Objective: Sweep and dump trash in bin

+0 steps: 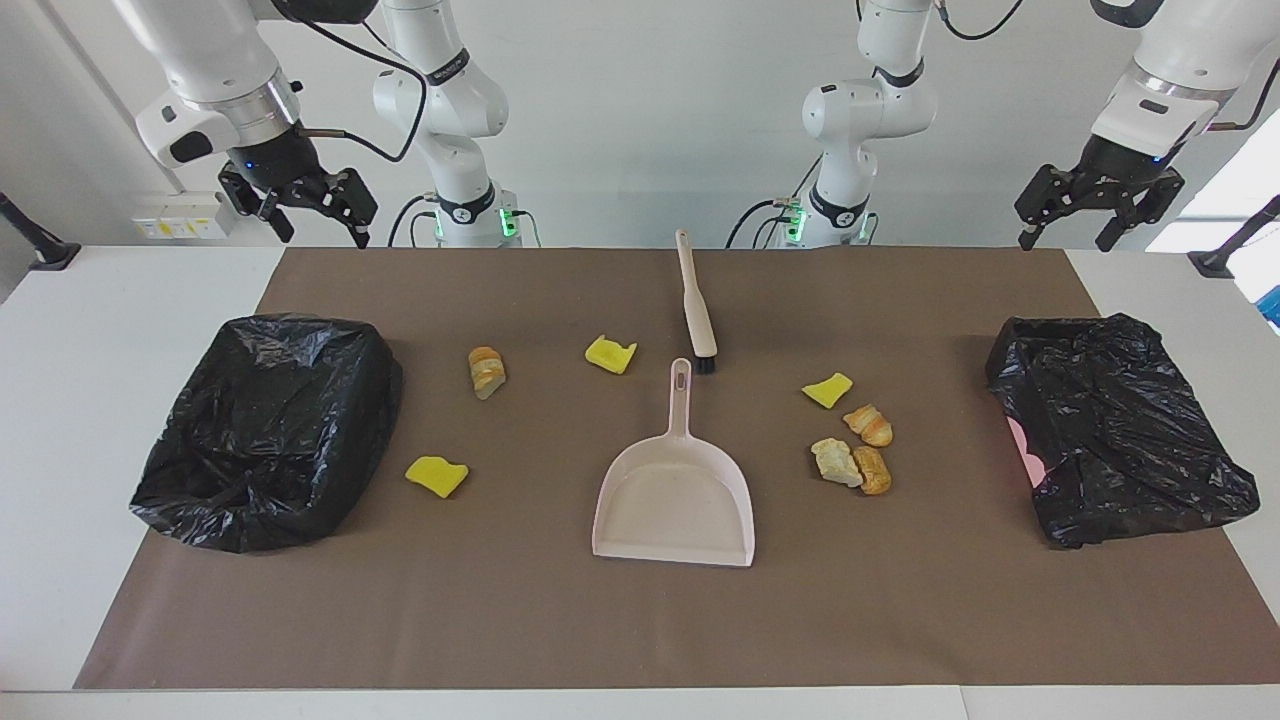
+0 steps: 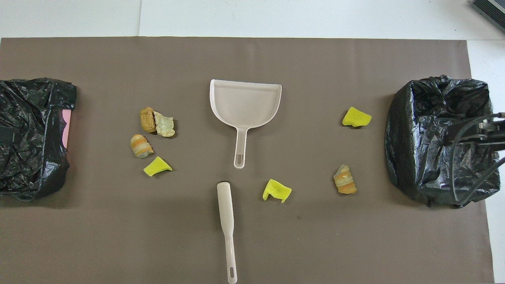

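Brown mat (image 1: pixel 640 620) covered most of the desk (image 1: pixel 100 330), w/ two black-bagged bins, one (image 1: pixel 265 430) at the right arm's end, the other (image 1: pixel 1120 425) at the left arm's. We judged the task not begun: dustpan (image 1: pixel 675 495) & brush (image 1: pixel 697 305) lay untouched mid-mat, dustpan empty. Trash, seven pcs we could count, lay loose on the mat: four (image 1: pixel 852 440) clustered toward the left arm's end, three (image 1: pixel 487 372) toward the right arm's. Left tool (image 1: pixel 1070 238) & right tool (image 1: pixel 315 232) hung raised over the two bins, jaws apart, holding nothing.

Both arms wait raised — left gripper (image 1: pixel 1098 226) and right gripper (image 1: pixel 305 212) open.
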`<state>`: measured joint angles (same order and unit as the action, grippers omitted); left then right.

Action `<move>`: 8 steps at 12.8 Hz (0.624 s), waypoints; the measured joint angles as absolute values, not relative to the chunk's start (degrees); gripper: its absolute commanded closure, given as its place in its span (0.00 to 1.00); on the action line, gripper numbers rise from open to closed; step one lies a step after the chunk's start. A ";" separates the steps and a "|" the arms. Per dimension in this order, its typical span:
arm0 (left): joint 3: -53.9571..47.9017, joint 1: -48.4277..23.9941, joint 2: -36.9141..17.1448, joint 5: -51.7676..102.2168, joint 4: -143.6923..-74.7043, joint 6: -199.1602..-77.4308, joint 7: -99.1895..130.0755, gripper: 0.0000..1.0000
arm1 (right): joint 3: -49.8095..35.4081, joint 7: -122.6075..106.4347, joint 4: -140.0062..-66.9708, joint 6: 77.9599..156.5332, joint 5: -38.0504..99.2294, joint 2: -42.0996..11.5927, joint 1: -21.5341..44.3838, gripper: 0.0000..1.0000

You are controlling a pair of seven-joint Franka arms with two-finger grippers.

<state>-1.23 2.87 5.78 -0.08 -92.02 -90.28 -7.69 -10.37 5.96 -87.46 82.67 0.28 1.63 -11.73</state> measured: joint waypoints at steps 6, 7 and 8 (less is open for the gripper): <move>-4.41 2.48 6.31 1.46 -89.56 -90.26 -1.69 0.00 | -10.49 5.96 -87.45 81.30 0.32 1.68 -11.72 0.00; -4.61 2.46 6.45 1.46 -89.56 -90.23 -1.61 0.00 | -10.48 5.96 -87.45 81.23 0.32 1.69 -11.72 0.00; -4.48 2.47 6.68 1.46 -89.57 -90.13 -1.61 0.00 | -10.46 5.96 -87.45 81.13 0.32 1.73 -11.72 0.00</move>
